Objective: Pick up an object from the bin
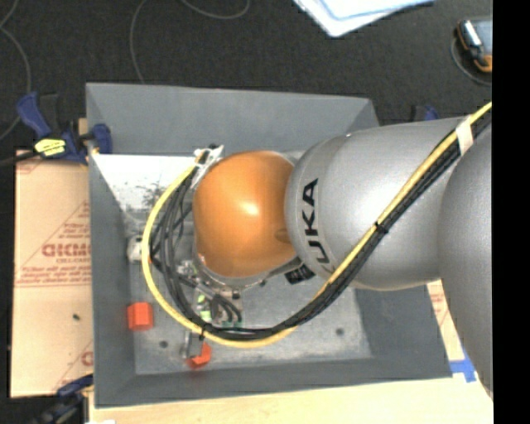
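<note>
Now, down by the bin's near wall lies a small orange piece (197, 356), left of centre on the floor, and it's the thing closest to the gripper (210, 310). Just above it a dark bit of the tool hangs; touching or apart, I can't say. The piece is too small to give a long axis or a heading.

The gripper sits low in the bin's left half, tucked under the rounded orange cover (242, 214). Whether the claw is released or clenched is hidden from this angle, and nothing can be seen in its grasp.

To the left of the small piece, and apart from it, an orange-red block (139, 315) rests flat. It's squat, with its edges a touch askew to the walls. Further up the left side, a pale grey thing (134, 248) lies against the foot of the sloping wall.

The bin (248, 112) is grey metal with slanted walls, and dark specks dust its far left corner. Yellow and black cables (154, 269) loop round the cover. The silver arm (389, 207) comes in from the right. Outside the bin there's a dark floor (207, 50), and a white sheet (356, 12) at the top edge.
</note>
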